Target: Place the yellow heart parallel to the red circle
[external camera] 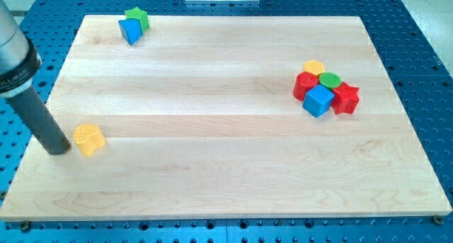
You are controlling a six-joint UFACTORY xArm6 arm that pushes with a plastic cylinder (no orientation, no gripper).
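Looking at the pale wooden tabletop (212,130), you find my tip (58,149), the lower end of the dark rod, near the view's left edge, just left of the small yellow heart block (89,139); whether they touch is unclear. No jaws exist on this rod, so nothing is clenched. Far off at the view's right, the red circle block (305,85) sits clustered with a blue cube (318,100), green round block (330,79), yellow hexagon block (313,66) and red star block (346,98).

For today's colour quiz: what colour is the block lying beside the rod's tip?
Yellow: the yellow heart, just right of my tip, seen in the camera view.
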